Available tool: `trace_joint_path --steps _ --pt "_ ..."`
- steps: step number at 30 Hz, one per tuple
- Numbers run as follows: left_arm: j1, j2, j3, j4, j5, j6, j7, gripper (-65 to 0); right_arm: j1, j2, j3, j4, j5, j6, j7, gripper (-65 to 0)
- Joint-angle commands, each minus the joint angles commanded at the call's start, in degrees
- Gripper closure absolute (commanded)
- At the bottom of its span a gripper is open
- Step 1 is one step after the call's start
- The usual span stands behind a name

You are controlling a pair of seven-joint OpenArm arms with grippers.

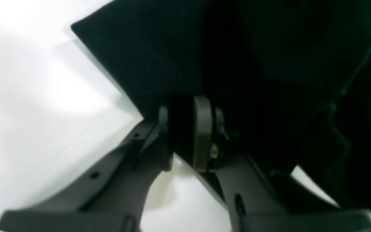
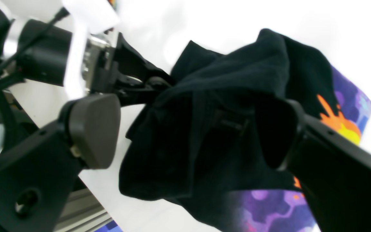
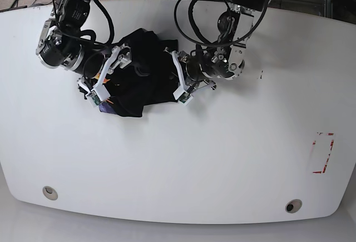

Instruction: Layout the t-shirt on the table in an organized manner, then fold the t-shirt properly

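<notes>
My left arm reaching down at t-shirt's (image 3: 161, 80) side edge, left gripper (image 1: 182, 135) nearly closing over black cloth (firm pinch, I cannot tell). My right arm angling down, right gripper (image 2: 188, 129) spreading wide above t-shirt. T-shirt lying bunched, purple and orange print showing, on far part of white table (image 3: 183, 164); 2 ringed holes (image 3: 50, 193) near its rounded corners, red tape (image 3: 325, 153) marking 1 side.

Your T-shirt (image 2: 179, 154) looks like soft, matt black cloth, smooth in places and creased elsewhere, with purple and orange patterning toward four o'clock in the right wrist view. Your table (image 3: 222, 158) reads smooth, white and glossy. In the base view, its rings (image 3: 49, 193) (image 3: 293, 206) at seven and five o'clock look metallic.
</notes>
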Motion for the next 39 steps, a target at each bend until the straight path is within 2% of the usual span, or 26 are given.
trace_joint_path --steps 11,14,18,26,32,34,39 --pt "1.23 0.09 -2.02 4.57 -0.35 -0.35 -0.18 -8.2 1.49 0.88 0.18 -0.09 -0.35 0.0 0.0 -65.0" --pt "1.85 0.09 -3.96 7.3 -2.46 -0.35 -0.35 -8.2 1.32 2.73 0.88 -0.26 -0.44 0.0 0.0 -65.0" --pt "2.11 -0.18 -5.89 10.02 -6.33 -0.35 -0.35 -8.2 1.23 3.16 1.23 -1.49 -0.44 0.0 0.0 -65.0" --pt "3.08 -4.66 -14.77 16.18 -11.43 -0.35 -0.09 -8.2 1.67 2.46 0.62 -1.76 -3.69 0.0 0.0 -65.0" --pt "4.57 -8.88 -23.03 18.02 -15.03 -0.35 -0.09 -8.2 3.6 -0.88 -3.69 -2.73 -6.07 0.0 0.09 -65.0" --pt "4.57 -11.96 -26.29 18.73 -17.41 -0.35 0.0 -8.2 4.04 -3.08 -5.98 -4.31 -7.21 0.0 0.09 -65.0" --pt "5.98 -16.53 -32.18 19.08 -23.21 -0.35 0.0 -8.2 6.59 -6.68 -8.79 -7.74 -7.82 0.0 0.18 -65.0"
